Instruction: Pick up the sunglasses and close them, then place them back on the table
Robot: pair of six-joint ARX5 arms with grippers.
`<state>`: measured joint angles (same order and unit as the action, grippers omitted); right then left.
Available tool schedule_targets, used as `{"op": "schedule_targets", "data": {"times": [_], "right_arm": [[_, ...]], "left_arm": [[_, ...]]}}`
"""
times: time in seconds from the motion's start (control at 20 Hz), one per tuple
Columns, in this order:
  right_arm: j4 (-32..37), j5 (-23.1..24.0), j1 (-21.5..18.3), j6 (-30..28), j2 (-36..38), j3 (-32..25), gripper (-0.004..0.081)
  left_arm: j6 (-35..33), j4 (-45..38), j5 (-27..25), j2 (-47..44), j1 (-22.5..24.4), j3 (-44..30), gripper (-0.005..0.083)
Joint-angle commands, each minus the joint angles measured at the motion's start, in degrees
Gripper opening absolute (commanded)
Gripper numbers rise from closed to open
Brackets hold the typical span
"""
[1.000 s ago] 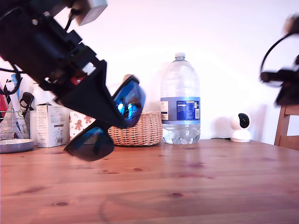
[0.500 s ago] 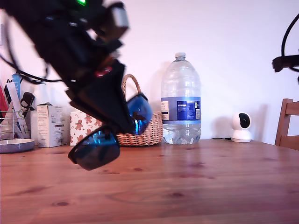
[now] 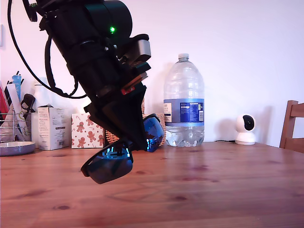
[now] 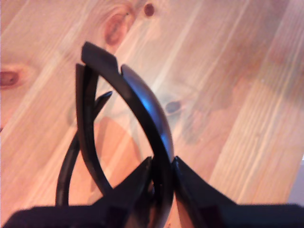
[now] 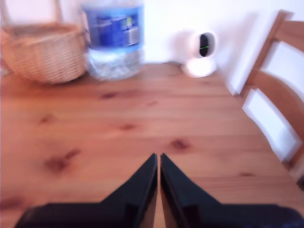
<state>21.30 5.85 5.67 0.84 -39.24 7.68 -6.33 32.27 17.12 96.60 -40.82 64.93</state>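
My first gripper [image 3: 137,142] pinches the sunglasses [image 3: 124,153] at the middle of the frame, its two black fingers [image 4: 135,183] pressed onto the bridge from either side, as the first wrist view shows. The sunglasses hang just above the table [image 3: 213,190], in front of and lower than the water bottle [image 3: 183,102], toward the exterior view's left of it. They are tilted: one blue mirrored lens sits low and nearer the camera, the other higher and closer to the bottle's base. In the first wrist view the thin black arms [image 4: 80,123] lie close behind the frame, so they look folded in, though the blur makes this hard to be sure of. Whether the lower lens touches the wood I cannot tell; a faint reflection lies under it.

My second gripper [image 5: 158,178] is empty, its fingertips pressed together with only a thin slit between them, hovering over bare table well apart from the bottle. Its wrist view shows the bottle, with a wicker basket [image 5: 45,50] just beside it, a small white camera [image 5: 202,52] on the other side, and a wooden chair [image 5: 275,85] past that. In the exterior view a gingerbread-print box [image 3: 87,130] stands behind my first arm.
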Motion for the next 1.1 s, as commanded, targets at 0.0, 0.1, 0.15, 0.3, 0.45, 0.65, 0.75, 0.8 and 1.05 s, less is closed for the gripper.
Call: {"op": "schedule_targets", "data": {"times": [0.0,0.1,0.15,0.3,0.45,0.65,0.75,0.8,1.05], "right_arm": [[0.3,-1.0,-3.2,1.8,0.4,-0.3,-0.0010],[1.0,-1.3,-5.2,3.0,1.5,-1.0,-0.0010],[1.2,-1.3,-5.5,3.5,2.1,-1.4,-0.0010],[1.0,-0.8,-5.4,3.5,4.1,-3.2,-0.0010],[-1.6,-0.8,-5.3,3.6,5.6,-3.8,-0.0010],[-2.0,-0.8,-4.9,3.6,7.0,-3.8,-0.0010],[-2.3,-0.8,-4.6,3.6,7.3,-3.8,-0.0010],[-2.3,-0.9,-4.5,3.6,7.3,-3.8,-0.0010],[-2.4,-1.3,-4.5,3.7,7.3,-3.8,-0.0010]], "left_arm": [[0.9,-0.4,1.5,0.7,0.4,0.5,0.0072],[2.0,-0.5,2.2,1.5,0.5,0.6,0.0072],[2.4,-0.6,2.4,2.4,0.5,0.7,0.0072],[3.0,-0.1,3.9,5.1,0.8,1.5,0.0072],[3.4,4.3,5.2,8.4,0.9,4.3,0.0072],[4.4,15.2,6.6,16.2,1.5,12.8,0.0072],[4.4,17.4,6.6,19.3,1.6,16.0,0.0072],[4.4,17.5,6.4,20.5,1.6,17.0,0.0073],[4.5,17.3,6.4,22.1,2.2,19.3,0.0174]]}}
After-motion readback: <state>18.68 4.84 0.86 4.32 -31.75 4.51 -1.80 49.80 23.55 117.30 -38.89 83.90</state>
